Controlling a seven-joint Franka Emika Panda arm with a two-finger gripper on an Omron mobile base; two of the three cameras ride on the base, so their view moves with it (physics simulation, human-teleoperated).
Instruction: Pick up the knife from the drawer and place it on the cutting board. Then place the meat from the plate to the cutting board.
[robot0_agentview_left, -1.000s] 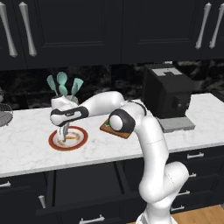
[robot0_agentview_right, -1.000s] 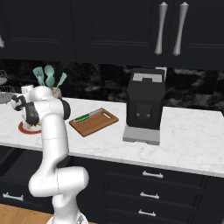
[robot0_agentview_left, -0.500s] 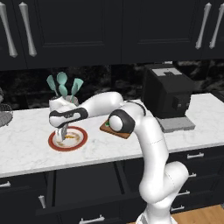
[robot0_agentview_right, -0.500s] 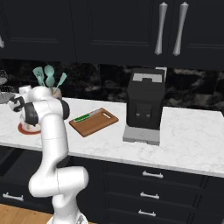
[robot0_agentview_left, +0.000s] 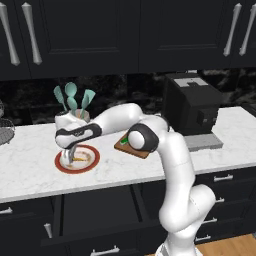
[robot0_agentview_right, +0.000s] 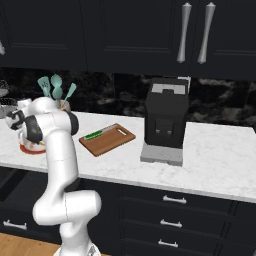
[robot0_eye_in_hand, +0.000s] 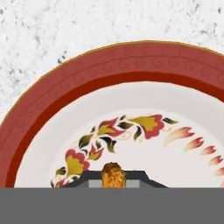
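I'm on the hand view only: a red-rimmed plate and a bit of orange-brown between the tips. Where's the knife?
Observer: The knife lies on the cutting board, in the right base view.
Operator: Anything near the plate I should know about?
Observer: A cup of teal spatulas stands just behind the plate in the left base view.
Operator: And on which side is the board from the plate?
Observer: To the plate's right in the left base view, partly behind the arm's elbow. The tool is down over the plate, shut on the meat.
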